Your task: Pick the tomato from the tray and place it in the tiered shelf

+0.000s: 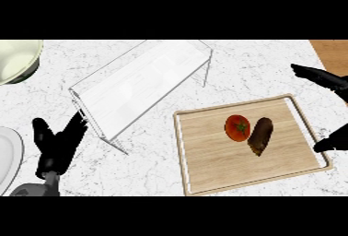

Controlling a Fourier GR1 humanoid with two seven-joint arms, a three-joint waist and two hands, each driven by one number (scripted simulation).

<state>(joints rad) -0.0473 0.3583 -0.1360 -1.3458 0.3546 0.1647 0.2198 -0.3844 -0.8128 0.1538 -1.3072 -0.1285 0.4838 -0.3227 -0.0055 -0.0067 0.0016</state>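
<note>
A red tomato (pixel 237 127) lies near the middle of the wooden tray (pixel 211 173), touching a dark brown oblong vegetable (pixel 260 136) on its right. The white tiered shelf (pixel 142 83) stands to the upper left of the tray. My right hand (pixel 325 78) shows at the right edge, open, its fingers above the tray's far right corner and its thumb (pixel 332 142) by the tray's right rim. It stays apart from the tomato. My left hand (pixel 58 143) rests open at the lower left, fingers up, just left of the shelf's near leg.
A pale green bowl (pixel 15 57) sits at the upper left corner. A white plate (pixel 7 156) shows at the left edge, beside my left hand. The marble counter ends at a wooden strip (pixel 332 50) at the upper right.
</note>
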